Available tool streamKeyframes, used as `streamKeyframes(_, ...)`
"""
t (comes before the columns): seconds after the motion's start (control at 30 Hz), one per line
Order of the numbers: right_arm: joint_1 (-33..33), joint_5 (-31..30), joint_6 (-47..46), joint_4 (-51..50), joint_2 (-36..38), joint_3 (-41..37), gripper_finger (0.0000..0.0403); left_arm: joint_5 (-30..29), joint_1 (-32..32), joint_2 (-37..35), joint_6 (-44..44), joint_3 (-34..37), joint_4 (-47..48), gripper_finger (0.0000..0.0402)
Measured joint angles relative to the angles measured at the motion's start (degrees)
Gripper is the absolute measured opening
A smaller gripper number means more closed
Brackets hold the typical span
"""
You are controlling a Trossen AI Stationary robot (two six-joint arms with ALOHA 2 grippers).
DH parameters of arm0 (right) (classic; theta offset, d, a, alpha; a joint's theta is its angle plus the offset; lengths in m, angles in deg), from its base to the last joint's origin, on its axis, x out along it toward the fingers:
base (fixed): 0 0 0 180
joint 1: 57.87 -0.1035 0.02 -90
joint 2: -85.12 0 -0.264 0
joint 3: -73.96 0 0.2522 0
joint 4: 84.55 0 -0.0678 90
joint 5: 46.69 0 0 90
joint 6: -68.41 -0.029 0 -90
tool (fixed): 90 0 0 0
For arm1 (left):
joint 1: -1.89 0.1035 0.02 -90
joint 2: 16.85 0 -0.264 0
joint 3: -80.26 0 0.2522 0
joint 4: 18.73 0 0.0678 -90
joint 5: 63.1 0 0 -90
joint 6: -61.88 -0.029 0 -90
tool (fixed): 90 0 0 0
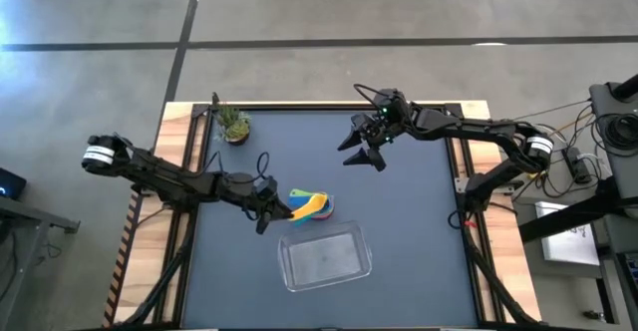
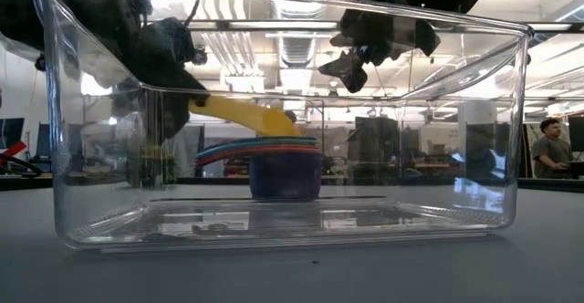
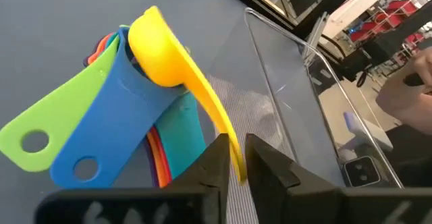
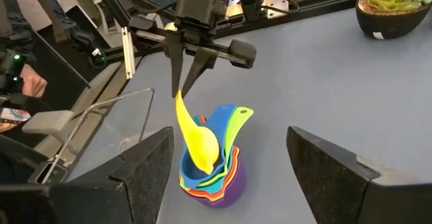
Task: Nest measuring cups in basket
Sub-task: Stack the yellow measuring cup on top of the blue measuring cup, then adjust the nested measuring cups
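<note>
two arms over dark table [image 1: 419,221]. left gripper [image 1: 277,211] low beside the cup stack, fingers [image 3: 214,163] pinched on handle of yellow cup [image 3: 156,52]; yellow bowl tilted on top of the stack, handle slanting up to the fingertips. also seen from right wrist cam: left gripper [image 4: 183,82] coming down from above, yellow cup [image 4: 197,143] hanging from its tip over the pile.

right gripper [image 1: 363,154] raised mid-table, well apart from the stack, jaws part open, holding nothing; own fingers [image 4: 145,166] spread at frame edges.

cups counted: 7 colours. green cup [image 3: 50,119] and blue cup [image 3: 115,113] w/ handles fanned side by side, each w/ a hole at handle end; teal cup [image 3: 182,126] under blue; orange cup [image 3: 160,160] and red cup [image 3: 152,143] only as thin edges; purple cup [image 4: 233,180] at bottom, biggest, holding the rest. 6 nested plus 1 yellow gripped on top. in low view purple cup [image 2: 285,173] sits on table w/ coloured rims stacked over it.

1 basket [image 1: 326,258], clear, on table just in front of the stack, nearly touching; cannot tell if touching. no cups inside; whole stack outside it, on table between basket and left gripper.

1 potted plant [image 1: 235,125] at far left corner of table. 1 person [image 2: 550,148] in room behind, far right in low view.
</note>
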State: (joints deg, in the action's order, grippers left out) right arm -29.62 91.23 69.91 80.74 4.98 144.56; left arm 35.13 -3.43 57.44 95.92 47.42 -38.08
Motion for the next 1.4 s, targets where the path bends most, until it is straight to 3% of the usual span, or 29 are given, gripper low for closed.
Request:
streamKeyframes(0.27,0.0,0.0,0.0,0.0,0.0,0.0,0.0274,0.5,0.3,-0.2,-1.8,-2.5,5.6,0.0111)
streamKeyframes(0.47,0.0,0.0,0.0,0.0,0.0,0.0,0.0278,0.0,1.0,-0.3,-7.5,-8.1,17.2,0.0164)
streamKeyframes(0.57,0.0,0.0,0.0,0.0,0.0,0.0,0.0276,-3.6,0.9,-0.3,-14.1,-13.0,26.8,0.0177)
streamKeyframes(0.7,-0.1,0.0,-0.2,-0.1,0.0,0.0,0.0272,-13.0,0.9,-0.3,-21.8,-19.8,40.9,0.018)
streamKeyframes(0.83,-0.7,0.0,-0.5,-0.7,0.0,0.0,0.0266,-21.2,1.7,-0.3,-26.1,-22.6,45.0,0.0178)
streamKeyframes(1.13,-2.5,0.0,0.0,-1.8,0.0,0.0,0.0252,-24.1,9.1,0.5,-24.5,-20.5,44.8,0.0134)
streamKeyframes(1.4,-2.8,-0.1,1.2,-1.8,0.0,0.0,0.0251,-22.6,9.5,7.9,-26.3,-22.7,43.6,0.0117)
